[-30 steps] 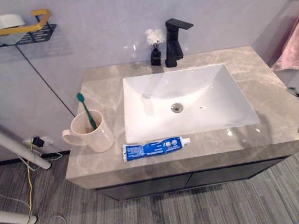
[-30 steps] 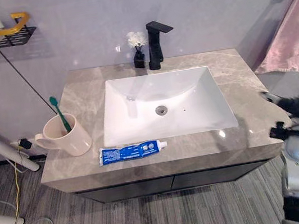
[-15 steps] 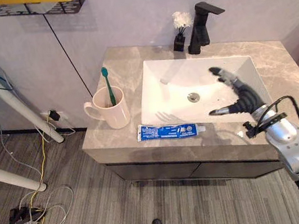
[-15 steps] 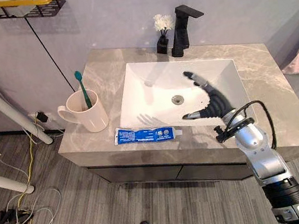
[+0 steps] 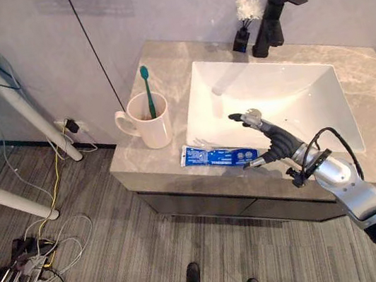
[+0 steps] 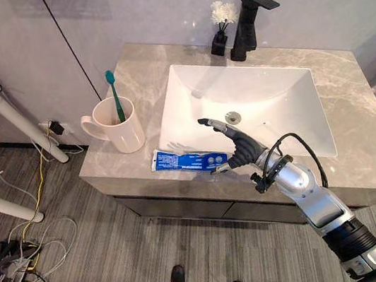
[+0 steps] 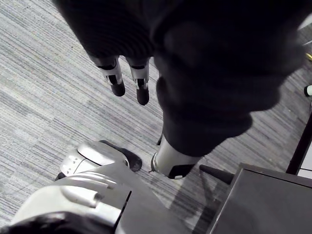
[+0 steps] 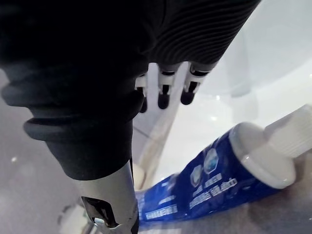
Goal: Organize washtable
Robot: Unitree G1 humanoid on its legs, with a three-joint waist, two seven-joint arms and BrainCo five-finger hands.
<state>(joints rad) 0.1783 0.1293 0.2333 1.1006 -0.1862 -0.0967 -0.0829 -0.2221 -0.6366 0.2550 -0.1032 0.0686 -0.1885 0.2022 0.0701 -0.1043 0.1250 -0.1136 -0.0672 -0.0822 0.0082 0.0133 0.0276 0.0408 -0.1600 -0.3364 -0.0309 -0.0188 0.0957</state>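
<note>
The right hand (image 5: 274,143), fingers spread, hovers at the cap end of the flat blue-and-white toothpaste tube (image 5: 217,155), seemingly not touching it. The tube lies along the grey marble worktop's (image 5: 368,80) front edge, so a skewed grab could knock it off. The left hand (image 7: 116,78) hangs relaxed.

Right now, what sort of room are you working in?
Probably a bathroom: a white sink with a black faucet, and a mug holding a toothbrush beside a toothpaste tube on the counter.
</note>
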